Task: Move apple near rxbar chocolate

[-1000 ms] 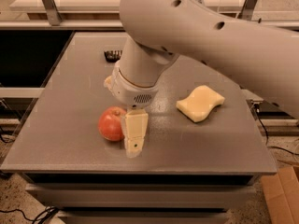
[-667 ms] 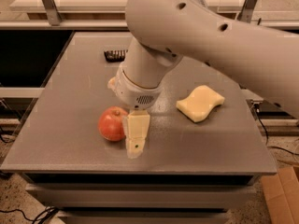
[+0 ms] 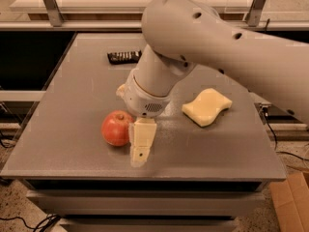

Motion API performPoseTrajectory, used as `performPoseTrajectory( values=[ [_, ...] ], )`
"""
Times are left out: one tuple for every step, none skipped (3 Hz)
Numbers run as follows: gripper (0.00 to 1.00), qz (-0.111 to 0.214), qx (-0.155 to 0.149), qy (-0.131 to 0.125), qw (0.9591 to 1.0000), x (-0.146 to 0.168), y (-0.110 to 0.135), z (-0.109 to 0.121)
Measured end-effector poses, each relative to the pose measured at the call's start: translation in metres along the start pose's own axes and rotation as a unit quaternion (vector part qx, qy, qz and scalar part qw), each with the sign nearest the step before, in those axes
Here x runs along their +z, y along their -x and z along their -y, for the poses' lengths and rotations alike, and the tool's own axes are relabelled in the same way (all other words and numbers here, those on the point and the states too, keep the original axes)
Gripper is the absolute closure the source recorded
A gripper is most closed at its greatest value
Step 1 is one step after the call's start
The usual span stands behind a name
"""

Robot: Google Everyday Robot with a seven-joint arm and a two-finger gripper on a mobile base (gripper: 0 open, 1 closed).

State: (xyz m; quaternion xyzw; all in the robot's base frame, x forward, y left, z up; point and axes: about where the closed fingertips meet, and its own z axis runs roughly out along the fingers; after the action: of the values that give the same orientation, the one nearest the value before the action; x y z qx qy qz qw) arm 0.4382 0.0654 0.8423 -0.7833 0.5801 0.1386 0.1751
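The hand (image 3: 140,149) hangs low at centre frame, just right of the apple (image 3: 116,128); it is open and holds nothing.

My gripper (image 3: 141,146) hangs low over the front middle of the flat grey table (image 3: 72,144), just beside the right of the round red-orange apple (image 3: 116,128). The small dark wrapped rxbar chocolate (image 3: 123,57) lies well behind the apple, near the back edge. The pale yellow wavy sponge (image 3: 206,107) lies to the right, well apart from both.
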Motion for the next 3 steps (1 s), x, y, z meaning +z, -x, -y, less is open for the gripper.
performPoseTrajectory(
  values=[
    [0.0,0.029,0.002,-0.004,0.9996,0.0053,0.0026,0.0027],
    [0.18,0.046,0.0,-0.006,0.9989,0.0086,0.0056,0.0042],
    [0.41,0.054,0.0,-0.007,0.9985,0.0099,0.0068,0.0048]
  ],
)
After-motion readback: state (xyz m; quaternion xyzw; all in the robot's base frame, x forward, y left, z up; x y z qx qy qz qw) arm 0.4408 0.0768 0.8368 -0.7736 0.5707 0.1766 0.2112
